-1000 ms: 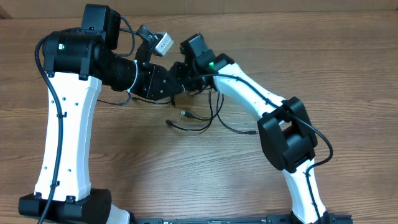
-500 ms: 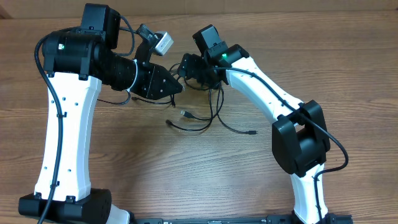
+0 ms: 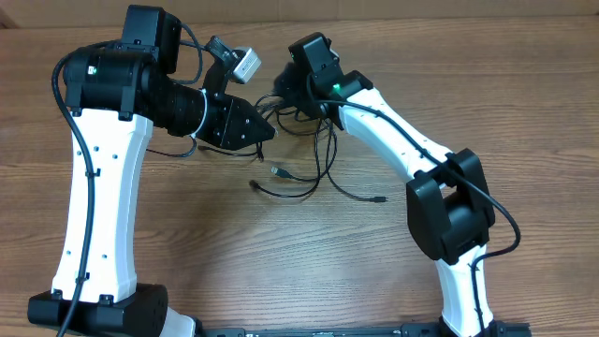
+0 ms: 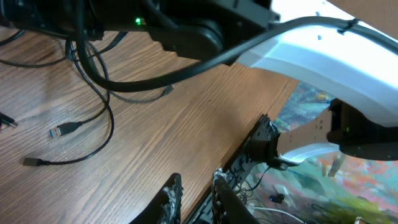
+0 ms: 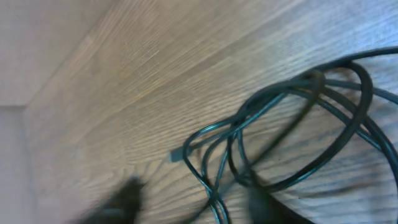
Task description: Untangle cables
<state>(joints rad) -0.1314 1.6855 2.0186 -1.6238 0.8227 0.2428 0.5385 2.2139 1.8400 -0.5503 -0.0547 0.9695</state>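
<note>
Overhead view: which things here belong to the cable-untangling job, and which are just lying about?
Job:
- thin black cables, bunched between the two arms, with loose plug ends trailing on the table

Not part of it:
- wooden table
- thick arm cable, the robot's own wiring

Blurred black cables (image 5: pixel 277 93) loop across the wooden table (image 5: pixel 124 81), one small plug (image 5: pixel 176 155) showing

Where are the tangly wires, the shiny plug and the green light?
cables (image 5: pixel 280 93): right wrist view, where the strands bunch together.
plug (image 4: pixel 62 131): left wrist view, its metal tip.
green light (image 3: pixel 335 90): overhead view, the lit dot on the right arm.
</note>
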